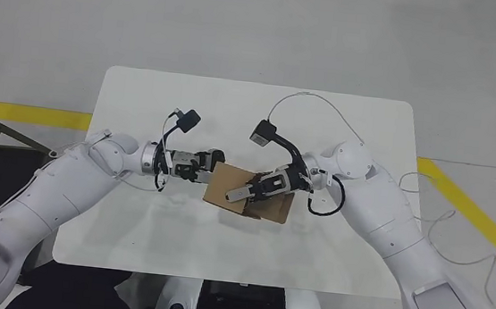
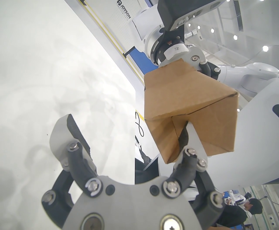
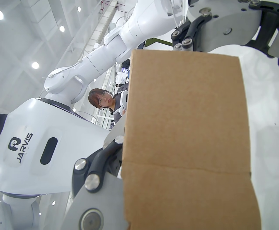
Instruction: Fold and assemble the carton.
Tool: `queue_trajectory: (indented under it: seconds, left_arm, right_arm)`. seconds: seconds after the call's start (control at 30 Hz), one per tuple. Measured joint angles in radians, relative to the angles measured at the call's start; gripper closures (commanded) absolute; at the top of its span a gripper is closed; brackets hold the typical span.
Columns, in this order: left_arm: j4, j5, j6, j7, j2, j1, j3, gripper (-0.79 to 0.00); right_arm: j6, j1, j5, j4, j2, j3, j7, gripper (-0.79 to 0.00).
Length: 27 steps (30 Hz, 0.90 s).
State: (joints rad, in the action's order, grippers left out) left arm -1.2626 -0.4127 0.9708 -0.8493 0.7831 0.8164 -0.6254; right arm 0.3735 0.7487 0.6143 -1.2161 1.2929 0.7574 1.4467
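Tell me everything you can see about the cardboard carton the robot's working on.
The carton is plain brown cardboard, partly folded into a box shape, with creased edges and a flap seam gaping at one end. It sits tilted between the two arms, over the near-middle of the white table; whether it touches the table is unclear. The left gripper is open, with one finger pushed into the gap at the flaps. The right gripper is against the carton's opposite side.
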Motion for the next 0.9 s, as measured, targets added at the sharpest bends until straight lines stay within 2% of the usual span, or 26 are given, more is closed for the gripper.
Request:
queue_trajectory:
  seconds: [0.9]
  left_arm:
    - [-0.013,0.008,0.013,0.013,0.006,-0.004,0.011,-0.785]
  right_arm:
    - [0.003,0.000,0.010,0.001,-0.005,-0.006,-0.003,0.000]
